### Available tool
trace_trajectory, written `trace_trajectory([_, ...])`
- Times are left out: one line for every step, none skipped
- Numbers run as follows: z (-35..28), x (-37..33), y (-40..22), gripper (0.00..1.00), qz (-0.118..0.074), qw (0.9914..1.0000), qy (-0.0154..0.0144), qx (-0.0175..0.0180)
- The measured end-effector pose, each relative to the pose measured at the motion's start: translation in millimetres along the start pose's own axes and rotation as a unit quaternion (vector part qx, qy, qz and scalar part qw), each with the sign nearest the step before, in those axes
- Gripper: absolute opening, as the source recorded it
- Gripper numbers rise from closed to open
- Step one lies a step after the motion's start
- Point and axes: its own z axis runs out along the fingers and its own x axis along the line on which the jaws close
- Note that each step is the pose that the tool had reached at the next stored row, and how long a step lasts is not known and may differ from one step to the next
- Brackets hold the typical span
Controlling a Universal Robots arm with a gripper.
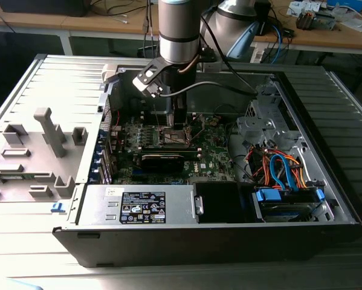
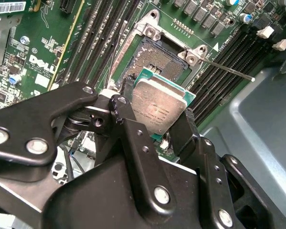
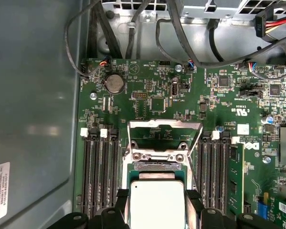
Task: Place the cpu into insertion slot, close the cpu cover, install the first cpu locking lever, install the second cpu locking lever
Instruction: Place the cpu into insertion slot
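The gripper [image 2: 157, 100] is clamped on the cpu [image 2: 161, 109], with a black finger [image 2: 120, 107] pressed against each of two opposite edges. It holds the chip just over the open insertion slot [image 2: 156, 53]. Beyond the fingertips the cpu cover [image 3: 164, 128] stands flipped open, and memory slots [image 3: 99, 171] run along both sides of the hand.

Pale grey-silver square cpu [image 3: 157, 207] is pinched between the black fingers [image 3: 120, 202] of the gripper [image 3: 157, 202], overlapping one edge of the metal-framed insertion slot [image 3: 154, 165]; contact unclear. Thin silvery square-frame cpu cover [image 3: 147, 125] stands flipped open beyond the slot. Black memory slots [image 3: 99, 171] flank both sides on the green motherboard [image 3: 147, 95].
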Motion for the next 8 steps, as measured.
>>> trace_trajectory([0.5,-0.1,-0.1,0.55,0.0,1.0,-0.0001,0.0])
trace_trajectory([1.3,-0.4,-0.3,0.55,0.0,1.0,-0.0001,0.0])
trace_trajectory([2.3,-0.5,-0.3,0.55,0.0,1.0,-0.0001,0.0])
trace_trajectory([2.7,-0.7,-0.4,0.55,0.0,1.0,-0.0002,0.0])
trace_trajectory([3.3,-0.8,-0.5,0.55,0.0,1.0,-0.0001,0.0])
trace_trajectory([3.9,-0.9,-0.6,0.55,0.0,1.0,-0.0002,0.0])
trace_trajectory([4.4,-1.0,-0.6,0.55,0.0,1.0,-0.0002,0.0])
trace_trajectory([5.1,-1.2,-0.7,0.55,0.0,1.0,-0.0002,0.0])
